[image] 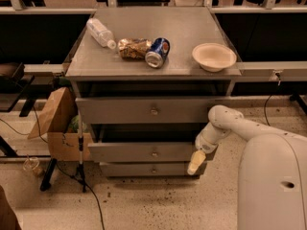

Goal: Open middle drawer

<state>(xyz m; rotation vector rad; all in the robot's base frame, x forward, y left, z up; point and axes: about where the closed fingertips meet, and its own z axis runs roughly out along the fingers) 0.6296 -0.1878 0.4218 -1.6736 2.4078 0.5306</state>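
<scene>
The middle drawer (124, 152) is a grey front with a small round knob (154, 154) at its centre, between a wider drawer (120, 110) above and a narrower one (129, 169) below. It stands a little out from the cabinet, with a dark gap above it. My gripper (195, 163) hangs at the right end of the middle drawer front, its cream-coloured tip pointing down over the bottom drawer's right edge. It is well to the right of the knob.
On the cabinet top (182, 32) lie a plastic bottle (100, 32), a crumpled snack bag (134, 47), a blue can (157, 52) and a beige bowl (214, 56). A cardboard box (55, 123) and a stand with cables (79, 152) sit at the left on the floor.
</scene>
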